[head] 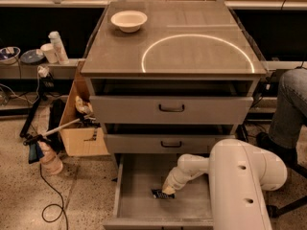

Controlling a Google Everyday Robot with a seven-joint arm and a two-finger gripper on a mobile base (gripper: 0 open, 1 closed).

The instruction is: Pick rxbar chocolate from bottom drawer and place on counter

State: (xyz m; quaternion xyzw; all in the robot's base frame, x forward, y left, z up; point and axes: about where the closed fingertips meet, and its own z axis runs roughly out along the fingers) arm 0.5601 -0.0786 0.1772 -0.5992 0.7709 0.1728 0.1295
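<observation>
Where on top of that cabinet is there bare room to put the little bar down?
The counter is bare inside the white circle and in front of the bowl; only the back-left corner is taken. The end effector is down in the bottom drawer, by the bar.

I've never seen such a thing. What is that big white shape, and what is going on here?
The big white shape is a robot's arm. One camera looks down on a grey cabinet from its front. The arm's gripper reaches into the open grey metal bottom drawer, right at a small dark wrapped bar, the rxbar chocolate. Whether it holds the bar I cannot tell. On the grey-brown counter, marked with a white circle, stands a white bowl.
</observation>
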